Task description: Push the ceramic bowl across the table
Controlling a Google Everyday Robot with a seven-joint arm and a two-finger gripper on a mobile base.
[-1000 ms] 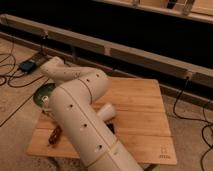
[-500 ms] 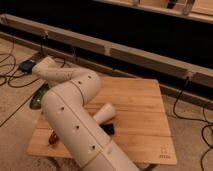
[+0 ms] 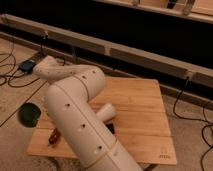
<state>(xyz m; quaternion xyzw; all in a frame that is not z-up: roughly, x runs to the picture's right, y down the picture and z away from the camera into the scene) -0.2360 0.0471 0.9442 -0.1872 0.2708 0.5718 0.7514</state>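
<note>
your view is mostly filled by the robot's white arm (image 3: 75, 107), which bends across the left half of the table (image 3: 142, 112) and hides much of the light plank top. the gripper is somewhere behind or below that arm, toward the table's left side, and you cannot see it, so you cannot tell how it is set. the ceramic bowl (image 3: 29, 115) sits at the far left, dark green and round, beyond the table's left edge as seen from here; you cannot tell whether it rests on the floor or is held off the edge. a small reddish-brown object (image 3: 54, 136) lies on the front left corner of the table, and a dark flat item (image 3: 110, 129) shows just beside the arm. cables (image 3: 200, 117) trail on the floor to the right.
</note>
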